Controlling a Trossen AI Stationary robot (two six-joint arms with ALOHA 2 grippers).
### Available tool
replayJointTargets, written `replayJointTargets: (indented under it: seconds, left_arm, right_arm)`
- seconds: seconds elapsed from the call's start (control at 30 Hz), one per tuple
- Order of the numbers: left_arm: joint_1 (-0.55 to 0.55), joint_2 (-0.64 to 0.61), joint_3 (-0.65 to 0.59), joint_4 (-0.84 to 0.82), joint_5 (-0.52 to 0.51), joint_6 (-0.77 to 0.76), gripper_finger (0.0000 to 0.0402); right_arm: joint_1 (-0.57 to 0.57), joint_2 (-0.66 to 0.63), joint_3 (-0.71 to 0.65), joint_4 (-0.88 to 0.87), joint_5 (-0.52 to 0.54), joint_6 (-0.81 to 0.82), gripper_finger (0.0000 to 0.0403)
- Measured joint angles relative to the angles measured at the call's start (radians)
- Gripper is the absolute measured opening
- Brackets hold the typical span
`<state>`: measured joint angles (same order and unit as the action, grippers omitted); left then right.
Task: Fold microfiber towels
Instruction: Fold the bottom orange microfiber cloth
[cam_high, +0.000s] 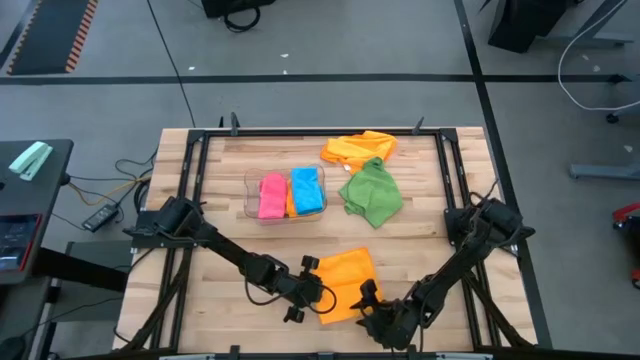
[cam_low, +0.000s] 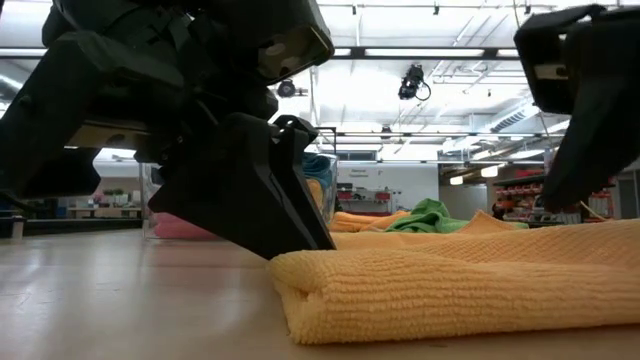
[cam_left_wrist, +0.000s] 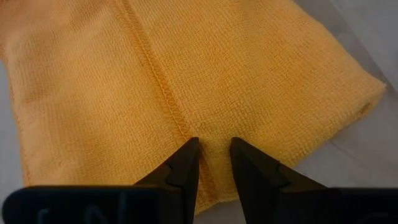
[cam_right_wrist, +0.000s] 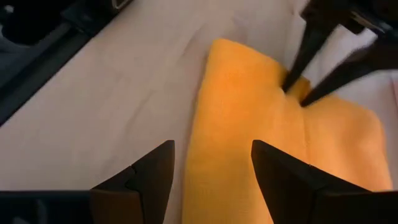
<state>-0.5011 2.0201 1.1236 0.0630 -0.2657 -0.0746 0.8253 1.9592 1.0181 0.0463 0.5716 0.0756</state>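
Orange towel (cam_high: 347, 285) folded, L pincer (cam_left_wrist: 214, 149) on edge

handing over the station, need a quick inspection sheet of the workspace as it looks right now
surface: wooden table, black frame around it
job's things: folded orange towel at the near edge; pink towel and blue towel in the clear bin; loose orange towel and green towel behind
clutter: nothing seen
grippers: left gripper tips on the folded towel's seam, narrow gap; right gripper open, over the towel's edge
cables: black cables on the floor left of the table
surroundings: grey floor, side table at left
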Motion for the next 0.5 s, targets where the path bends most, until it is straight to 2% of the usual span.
replayJointTargets:
  seconds: [0.17, 0.33, 0.5]
  left_arm:
    - [0.001, 0.0, 0.0, 0.002, 0.001, -0.011, 0.0099]
    - [0.001, 0.0, -0.001, 0.001, 0.0, -0.014, 0.0099]
    - [0.001, 0.0, -0.001, 0.004, 0.0, -0.012, 0.0096]
  right_arm:
    - [-0.008, 0.055, 0.017, -0.002, 0.033, -0.04, 0.0218]
    - [-0.007, 0.059, 0.022, -0.07, 0.093, -0.051, 0.0208]
    - [-0.009, 0.058, 0.022, -0.127, 0.165, -0.138, 0.0194]
